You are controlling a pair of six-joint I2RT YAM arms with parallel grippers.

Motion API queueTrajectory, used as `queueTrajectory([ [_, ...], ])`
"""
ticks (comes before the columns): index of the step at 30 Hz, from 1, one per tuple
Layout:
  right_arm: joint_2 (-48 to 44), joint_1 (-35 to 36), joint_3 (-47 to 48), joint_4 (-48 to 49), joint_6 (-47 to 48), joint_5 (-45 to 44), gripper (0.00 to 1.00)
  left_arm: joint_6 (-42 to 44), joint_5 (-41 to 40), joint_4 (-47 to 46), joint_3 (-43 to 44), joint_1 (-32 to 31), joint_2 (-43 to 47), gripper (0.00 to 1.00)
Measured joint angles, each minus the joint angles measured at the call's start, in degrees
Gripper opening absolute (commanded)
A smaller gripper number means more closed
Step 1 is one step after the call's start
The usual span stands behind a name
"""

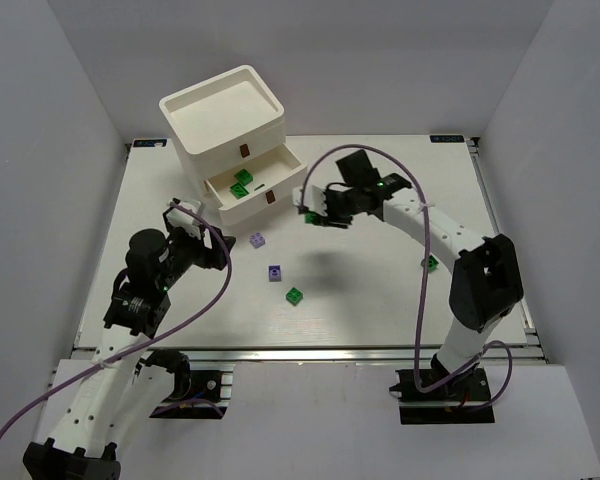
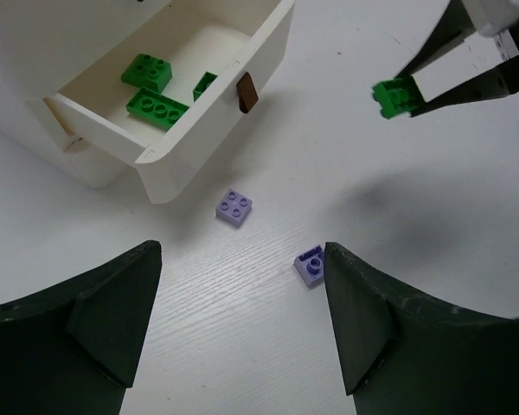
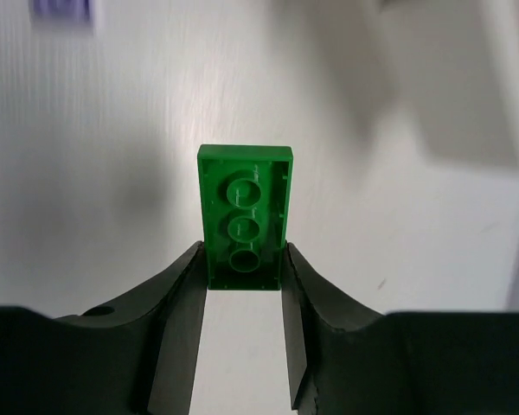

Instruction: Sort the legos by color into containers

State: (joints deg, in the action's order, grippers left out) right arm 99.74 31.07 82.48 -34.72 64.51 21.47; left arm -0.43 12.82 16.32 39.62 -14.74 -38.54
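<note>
— Top view?
— My right gripper (image 1: 313, 212) hangs over the table (image 1: 380, 320), toward its far edge and just right of the open drawer (image 1: 265, 178), clamped on a green brick (image 1: 307, 214). A purple brick (image 1: 258, 240), a second purple brick (image 1: 275, 272) and a loose green brick (image 1: 295, 295) lie mid-table.
— Left wrist?
— My left gripper (image 2: 242, 320) stands wide apart, holding nothing, above the purple pair. Three green pieces (image 2: 156, 108) sit in the drawer.
— Right wrist?
— My fingers (image 3: 177, 303) pinch the green brick's long sides, with its hollow underside facing me.
</note>
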Motion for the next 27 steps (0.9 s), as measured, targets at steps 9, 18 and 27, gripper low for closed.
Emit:
queueTrajectory([
  [9, 11.74, 12.41, 21.99, 12.26, -12.48, -12.55, 0.00, 0.00, -2.84, 0.00, -0.79, 0.00, 1.73, 0.85],
  [18, 24.13, 15.15, 32.72, 17.92, -12.15, -24.68, 0.53, 0.00, -3.45, -0.02, -0.79, 0.00, 1.46, 0.85],
  [27, 25.51, 15.43, 32.87, 20.90, -13.11, -27.52, 0.72, 0.00, -3.10, -0.11, -0.85, 0.00, 1.38, 0.84],
])
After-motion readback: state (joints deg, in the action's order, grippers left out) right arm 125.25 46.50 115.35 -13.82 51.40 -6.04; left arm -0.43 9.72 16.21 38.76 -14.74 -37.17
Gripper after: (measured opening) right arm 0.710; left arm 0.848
